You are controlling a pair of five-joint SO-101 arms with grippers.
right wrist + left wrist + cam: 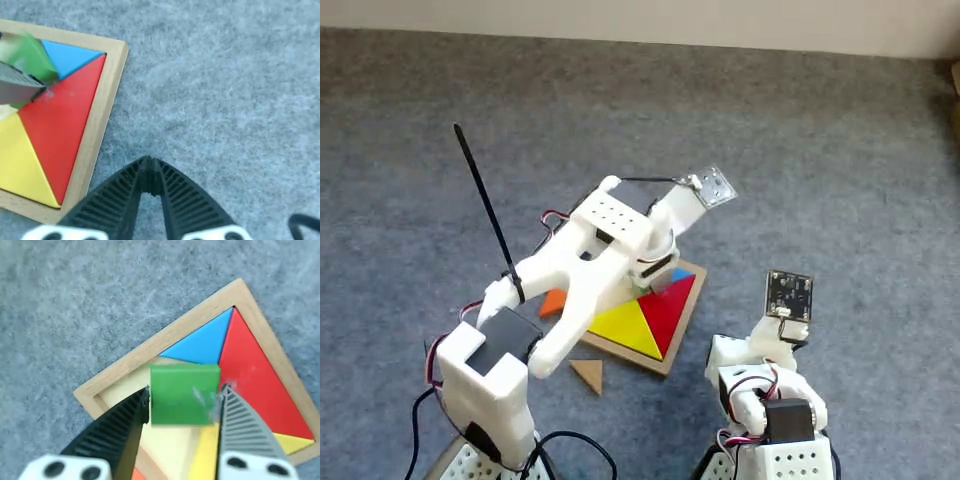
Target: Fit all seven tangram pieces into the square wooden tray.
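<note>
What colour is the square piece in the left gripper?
Green; the square piece shows best in the left wrist view.

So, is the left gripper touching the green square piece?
Touching. In the left wrist view, the left gripper presses on two opposite sides of the green square piece, with no gap visible.

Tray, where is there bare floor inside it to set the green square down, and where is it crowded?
The bare wood floor lies along the tray frame, bordered by the blue triangle and yellow triangle, under the green square in the left hand. The red triangle side is full.
</note>
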